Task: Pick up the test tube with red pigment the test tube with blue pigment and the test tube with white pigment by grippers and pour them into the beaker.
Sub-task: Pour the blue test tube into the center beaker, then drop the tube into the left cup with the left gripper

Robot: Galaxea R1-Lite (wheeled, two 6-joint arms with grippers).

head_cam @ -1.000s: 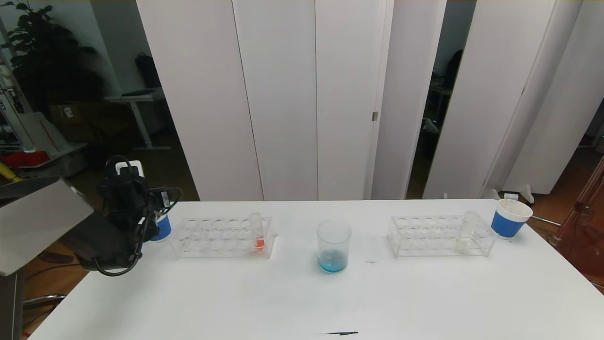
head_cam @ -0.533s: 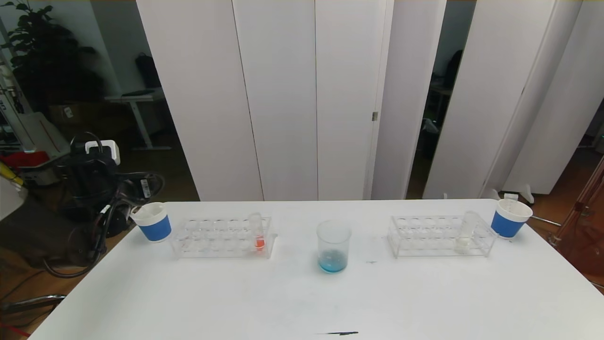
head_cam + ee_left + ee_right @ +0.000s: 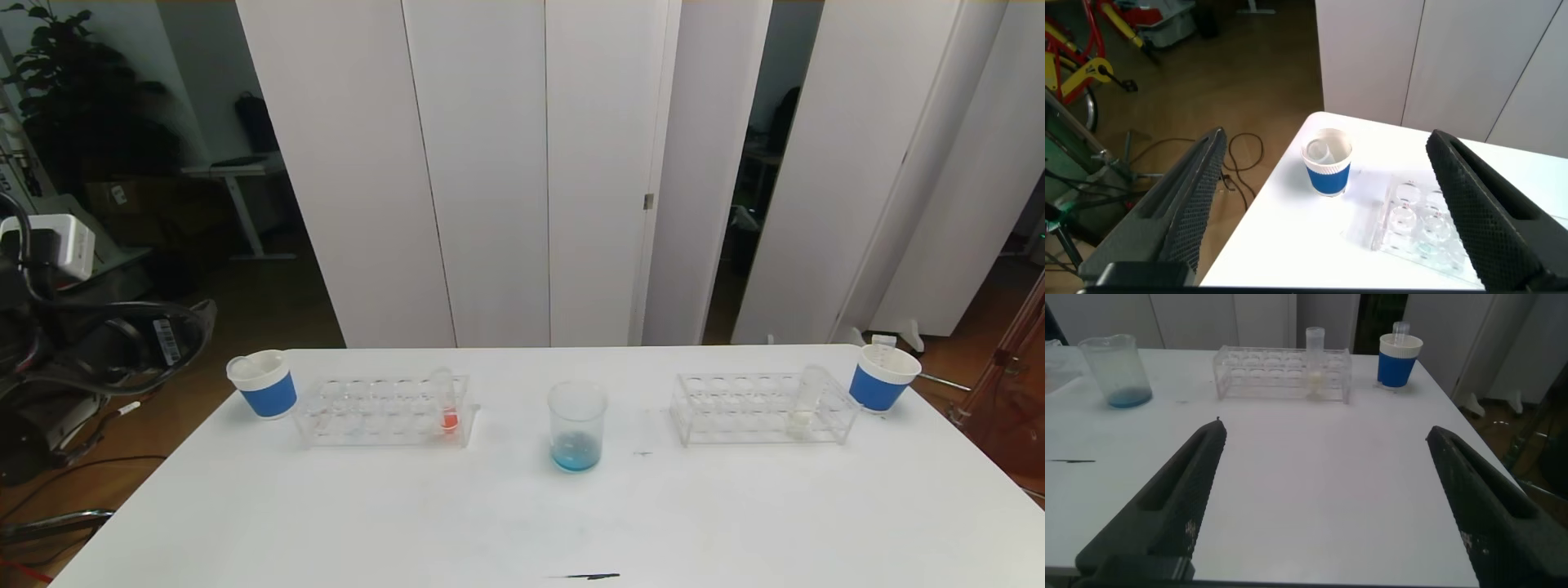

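The beaker stands mid-table with blue liquid in its bottom; it also shows in the right wrist view. The red-pigment tube stands in the left rack. The white-pigment tube stands in the right rack, also seen in the right wrist view. No tube holding blue pigment is in view. My left gripper is open and empty, off the table's left corner, above and short of a blue cup. My right gripper is open and empty over the table's near right part.
The left blue cup holds a clear, empty-looking tube. A second blue cup with a tube in it stands at the far right. My left arm hangs beside the table's left edge. A dark mark lies near the front edge.
My left arm has drawn back to the left and up, away from the table's left corner, uncovering the left blue cup. Nothing on the table has moved.
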